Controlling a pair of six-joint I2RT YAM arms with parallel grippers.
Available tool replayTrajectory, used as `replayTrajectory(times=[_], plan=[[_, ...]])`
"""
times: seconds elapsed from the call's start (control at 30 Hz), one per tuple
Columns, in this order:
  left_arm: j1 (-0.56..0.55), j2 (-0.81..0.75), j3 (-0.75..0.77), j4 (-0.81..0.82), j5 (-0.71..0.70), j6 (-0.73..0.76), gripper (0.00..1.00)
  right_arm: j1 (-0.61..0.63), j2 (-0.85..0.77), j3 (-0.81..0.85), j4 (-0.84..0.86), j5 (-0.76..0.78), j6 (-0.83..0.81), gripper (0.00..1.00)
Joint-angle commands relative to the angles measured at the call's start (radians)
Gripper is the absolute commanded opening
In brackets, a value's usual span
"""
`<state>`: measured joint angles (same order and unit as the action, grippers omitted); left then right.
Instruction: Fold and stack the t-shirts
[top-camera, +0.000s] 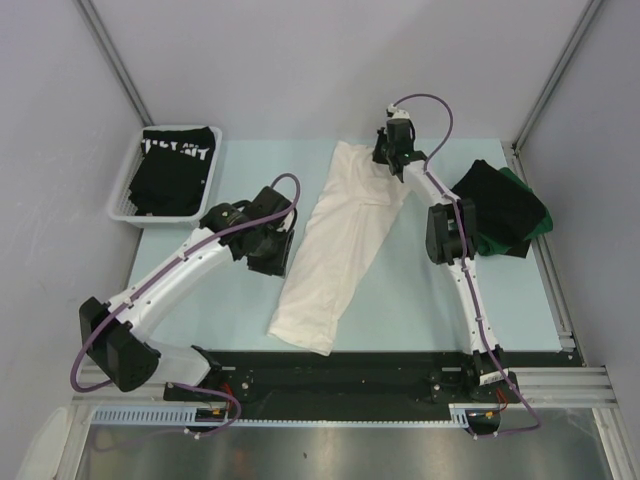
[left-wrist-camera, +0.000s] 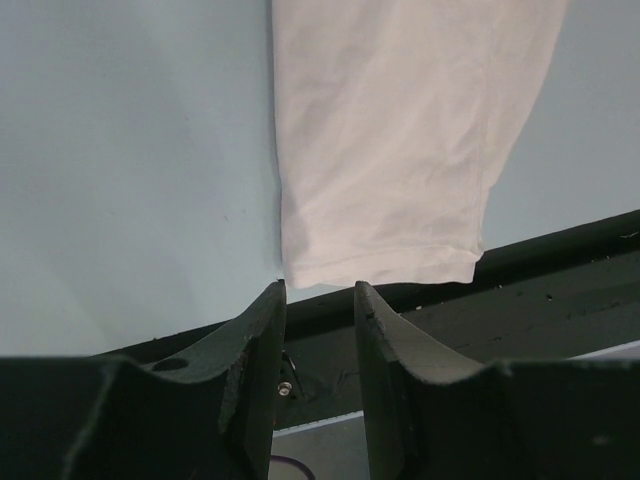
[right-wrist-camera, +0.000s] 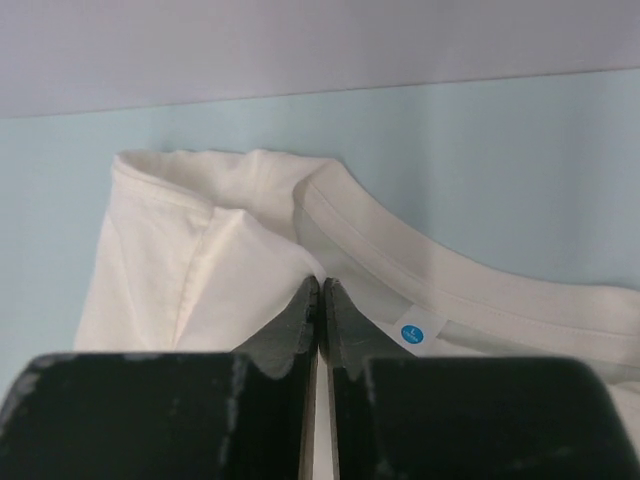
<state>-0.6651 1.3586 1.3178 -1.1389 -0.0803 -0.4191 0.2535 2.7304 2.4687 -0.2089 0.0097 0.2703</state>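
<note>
A pale blue table (top-camera: 420, 300) carries a long white cotton t-shirt (top-camera: 340, 240), folded into a narrow strip running diagonally from the far middle toward the near edge. At far left, a white plastic mesh basket (top-camera: 125, 200) holds a black t-shirt with white lettering (top-camera: 175, 165). At right, a plain black t-shirt (top-camera: 495, 205) lies on a dark green t-shirt (top-camera: 535, 215). The left gripper (left-wrist-camera: 318, 288) hovers by the white shirt's near hem, fingers parted, holding nothing. The right gripper (right-wrist-camera: 320, 280) has its fingers almost together, pinching a fold of cloth beside the collar.
</note>
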Motion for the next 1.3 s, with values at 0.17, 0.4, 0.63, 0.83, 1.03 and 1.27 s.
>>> replayTrajectory(times=[0.17, 0.4, 0.63, 0.83, 1.03, 1.27], plan=[[0.007, -0.055, -0.048, 0.048, 0.047, -0.012, 0.39, -0.014, -0.153, -0.102, 0.126, 0.0, -0.006, 0.43], [0.007, -0.088, -0.075, 0.082, 0.071, -0.023, 0.39, -0.013, -0.282, -0.214, 0.097, 0.016, -0.063, 0.73], [0.005, -0.115, -0.192, 0.182, 0.22, -0.049, 0.4, 0.007, -0.575, -0.453, 0.077, 0.024, -0.071, 0.79], [0.005, -0.134, -0.256, 0.268, 0.281, -0.078, 0.4, 0.026, -0.787, -0.755, 0.06, 0.046, -0.057, 0.79], [-0.001, -0.108, -0.293, 0.346, 0.375, -0.078, 0.42, 0.033, -0.876, -0.852, -0.086, 0.055, -0.022, 0.77], [-0.097, 0.066, -0.246, 0.292, 0.409, 0.009, 0.42, 0.024, -0.962, -0.884, -0.132, 0.096, -0.034, 0.79]])
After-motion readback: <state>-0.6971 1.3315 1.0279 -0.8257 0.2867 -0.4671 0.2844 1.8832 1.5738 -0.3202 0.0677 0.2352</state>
